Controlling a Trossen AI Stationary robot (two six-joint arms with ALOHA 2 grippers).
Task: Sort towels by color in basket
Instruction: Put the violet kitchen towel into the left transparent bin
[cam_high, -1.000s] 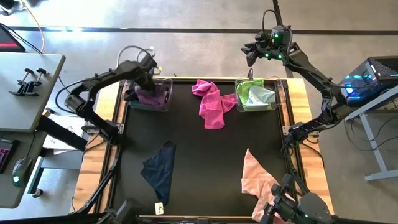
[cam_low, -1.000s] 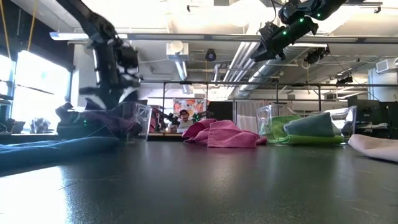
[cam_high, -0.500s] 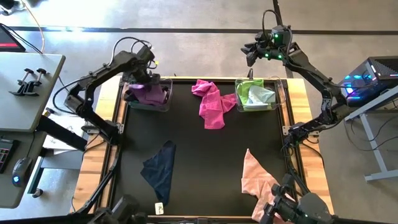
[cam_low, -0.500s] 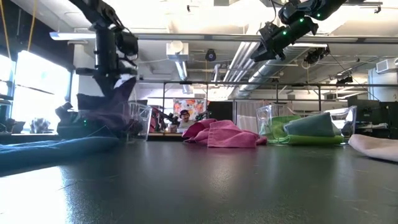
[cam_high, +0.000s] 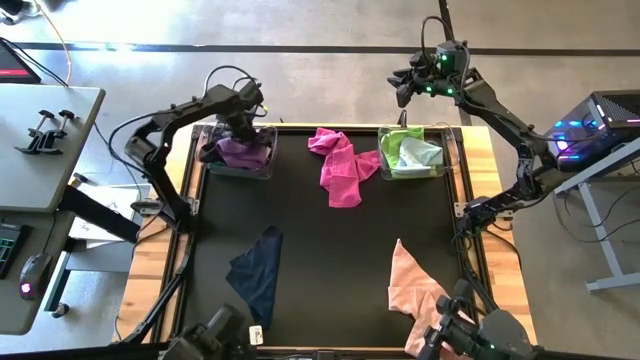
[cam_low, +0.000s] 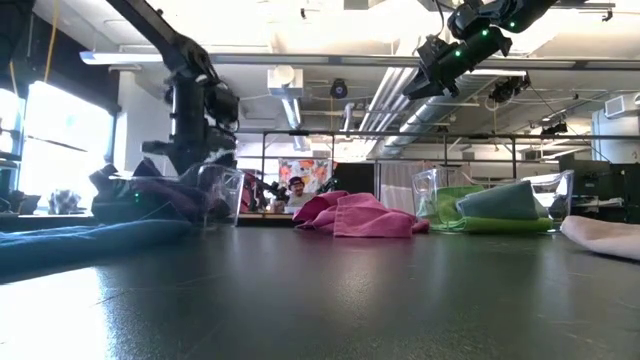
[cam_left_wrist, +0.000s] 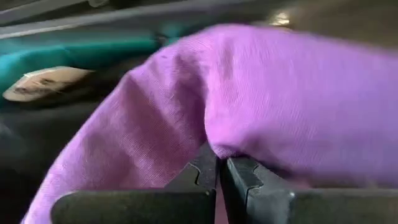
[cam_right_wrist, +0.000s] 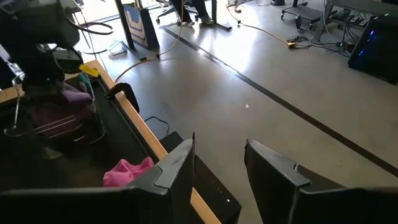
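My left fingers (cam_left_wrist: 219, 177) are clenched on the purple towel (cam_left_wrist: 280, 99), directly above the left basket (cam_high: 262, 150); right fingers (cam_right_wrist: 217, 165) parted, empty.

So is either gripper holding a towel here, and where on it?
The left gripper is shut on a fold of the purple towel over the left bin. The right gripper is open, holding nothing.

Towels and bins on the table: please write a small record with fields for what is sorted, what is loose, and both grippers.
left bin: purple towel
right bin: lime towel, mint towel
loose on table: magenta towel, navy towel, pink towel
left gripper: shut on purple towel, over left bin
right gripper: open, empty, raised behind right bin
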